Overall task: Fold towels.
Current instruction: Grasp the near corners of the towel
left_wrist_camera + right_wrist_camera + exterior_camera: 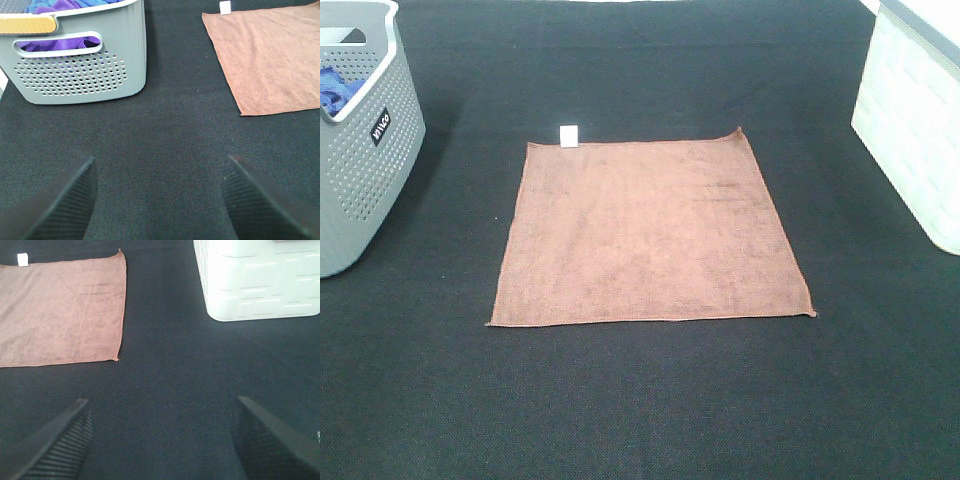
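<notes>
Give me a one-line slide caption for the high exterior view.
Unfolded reddish-brown towel, white tag at its far edge, flat on the dark table between grey basket and white bin.

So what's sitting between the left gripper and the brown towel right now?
Nothing: only bare black mat separates the open left gripper from the towel, whose near corner is closest, as the left wrist view shows.

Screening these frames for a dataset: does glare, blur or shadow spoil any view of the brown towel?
Exterior high: even light, the reddish-brown square microfibre towel is sharp, with only a faint shadow beside the grey perforated plastic basket. Left wrist: the towel's edge is crisp, no glare. Right wrist: the white embossed plastic bin is very bright, its relief still readable; the towel is unshadowed.
</notes>
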### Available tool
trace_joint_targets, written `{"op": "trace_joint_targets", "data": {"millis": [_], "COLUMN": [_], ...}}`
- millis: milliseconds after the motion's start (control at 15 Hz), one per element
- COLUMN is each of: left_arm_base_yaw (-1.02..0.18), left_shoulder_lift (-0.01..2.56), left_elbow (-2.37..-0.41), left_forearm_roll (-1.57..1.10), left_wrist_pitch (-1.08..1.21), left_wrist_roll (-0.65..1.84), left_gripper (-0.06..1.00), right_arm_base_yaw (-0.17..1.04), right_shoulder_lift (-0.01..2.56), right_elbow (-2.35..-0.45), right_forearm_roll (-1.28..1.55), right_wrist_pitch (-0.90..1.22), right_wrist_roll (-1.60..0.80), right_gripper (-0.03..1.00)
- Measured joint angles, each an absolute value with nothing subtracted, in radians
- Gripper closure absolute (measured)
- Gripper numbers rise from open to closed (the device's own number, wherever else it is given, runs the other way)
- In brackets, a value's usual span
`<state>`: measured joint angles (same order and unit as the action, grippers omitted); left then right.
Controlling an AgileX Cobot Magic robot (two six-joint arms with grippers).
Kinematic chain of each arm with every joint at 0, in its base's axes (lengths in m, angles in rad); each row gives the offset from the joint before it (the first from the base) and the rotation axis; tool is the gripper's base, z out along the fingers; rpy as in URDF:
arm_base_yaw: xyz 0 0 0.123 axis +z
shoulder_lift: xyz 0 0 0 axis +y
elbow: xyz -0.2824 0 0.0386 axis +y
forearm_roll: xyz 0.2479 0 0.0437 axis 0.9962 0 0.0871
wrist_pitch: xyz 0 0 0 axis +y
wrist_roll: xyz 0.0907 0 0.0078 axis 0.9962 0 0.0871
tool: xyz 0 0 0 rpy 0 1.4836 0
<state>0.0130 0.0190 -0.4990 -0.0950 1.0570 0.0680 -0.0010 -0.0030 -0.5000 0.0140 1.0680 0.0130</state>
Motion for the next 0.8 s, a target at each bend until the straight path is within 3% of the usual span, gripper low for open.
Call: {"op": "trace_joint_targets", "data": {"millis": [800], "left_arm_base_yaw": [0.013], "left_shoulder_lift": [0.019], "left_elbow": [-0.499], "left_forearm_roll": [-0.095], "left_wrist_pitch": [1.057], "left_wrist_roll": [0.068], "left_gripper": [0.27], "right_arm_base_yaw": [-0.001], "right_shoulder_lift": [-0.003], "right_elbow": [-0.5], "right_forearm_roll": [0.014], "right_wrist_pitch": [1.068], "right_wrist_roll": [0.013], "right_gripper": [0.24]}}
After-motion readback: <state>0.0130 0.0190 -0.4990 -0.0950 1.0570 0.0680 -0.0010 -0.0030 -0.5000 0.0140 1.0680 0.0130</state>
